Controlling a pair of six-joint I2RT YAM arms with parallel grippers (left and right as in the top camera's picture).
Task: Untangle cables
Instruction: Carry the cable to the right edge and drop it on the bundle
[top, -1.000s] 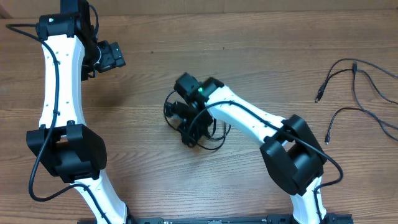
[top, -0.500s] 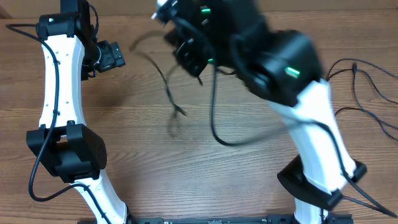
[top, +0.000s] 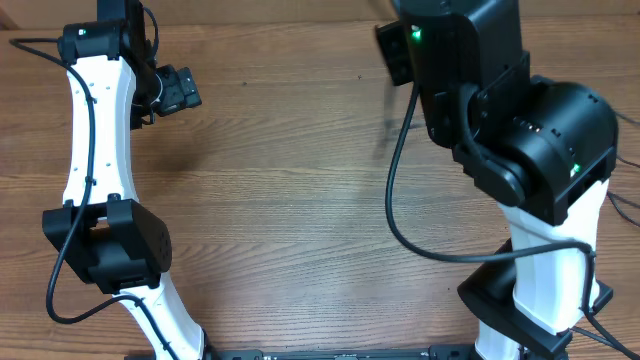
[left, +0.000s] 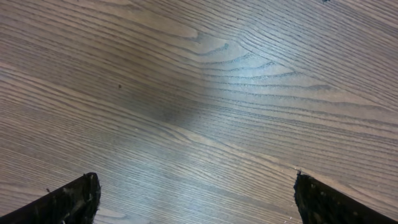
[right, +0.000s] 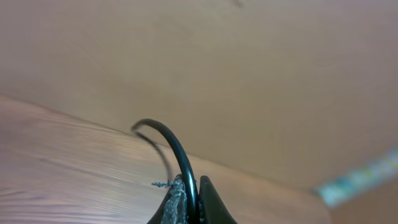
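In the right wrist view my right gripper (right: 189, 186) is shut on a thin black cable (right: 177, 146). The cable arcs up and to the left out of the jaws, high above the table. In the overhead view the raised right arm (top: 500, 100) fills the upper right and hides its own gripper. A faint blurred streak of cable (top: 385, 125) hangs beside it. My left gripper (top: 175, 90) is at the far left. In its wrist view it (left: 196, 193) is open and empty over bare wood.
The wooden table (top: 280, 200) shows in the middle. Bits of other thin black cables (top: 625, 203) show at the right edge, mostly hidden by the right arm. The right arm's own thick black cable (top: 395, 215) loops down over the table.
The right arm rose from the tangle at the table's middle and swung up and to the right, carrying cable. The tangle is gone from the middle. The left arm has not moved.
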